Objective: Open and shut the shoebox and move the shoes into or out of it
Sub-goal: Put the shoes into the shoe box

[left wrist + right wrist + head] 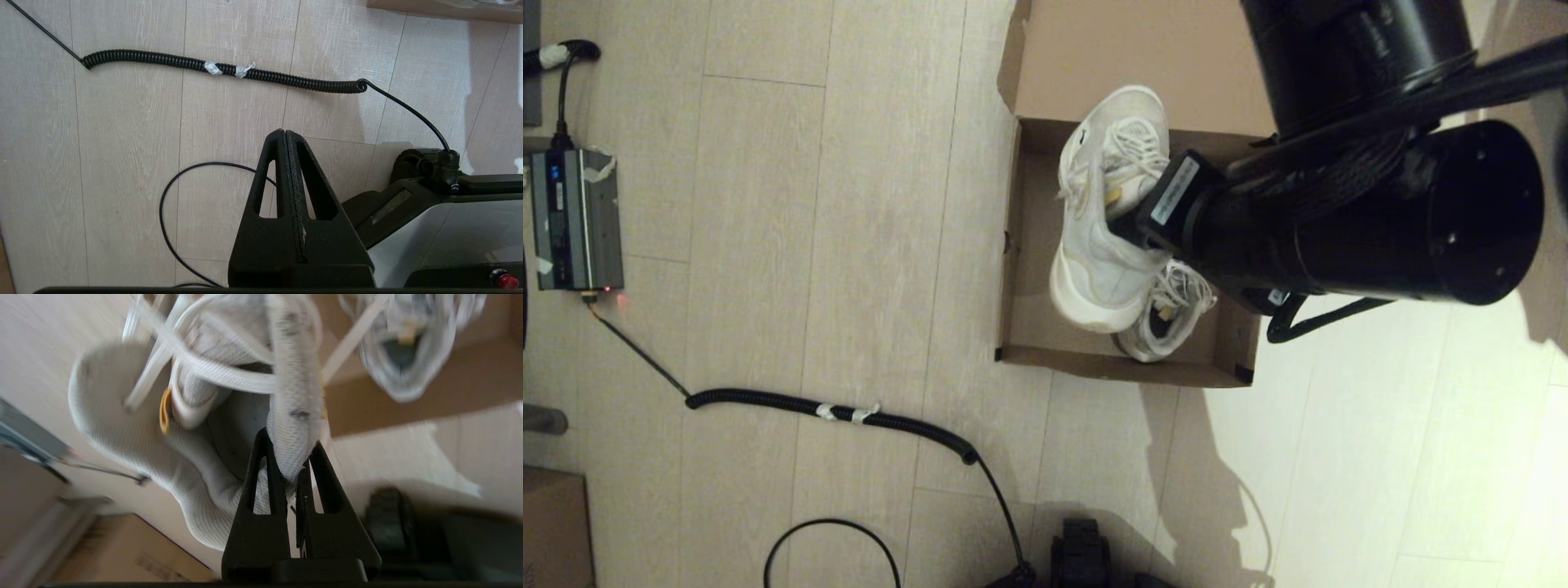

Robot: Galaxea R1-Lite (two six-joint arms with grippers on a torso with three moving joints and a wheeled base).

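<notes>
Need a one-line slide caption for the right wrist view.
Right gripper pinching one white sneaker by its collar, above the open shoebox.

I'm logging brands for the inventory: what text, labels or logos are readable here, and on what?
None can be read.
Label on the right arm's wrist: print too small.
Held shoe: dark mark on its side, no legible brand.
Carton: blurred dark print.
Grey device: no legible text.

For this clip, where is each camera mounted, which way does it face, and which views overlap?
Head: up on the robot, looking down at the open shoebox on the floor; right arm in front.
Left wrist: behind the left gripper, jaws shut, facing the floor and coiled cable.
Right wrist: behind the right gripper, shut on the held sneaker.
Shared: head and left wrist both show the cable; head and right wrist both sneakers.
</notes>
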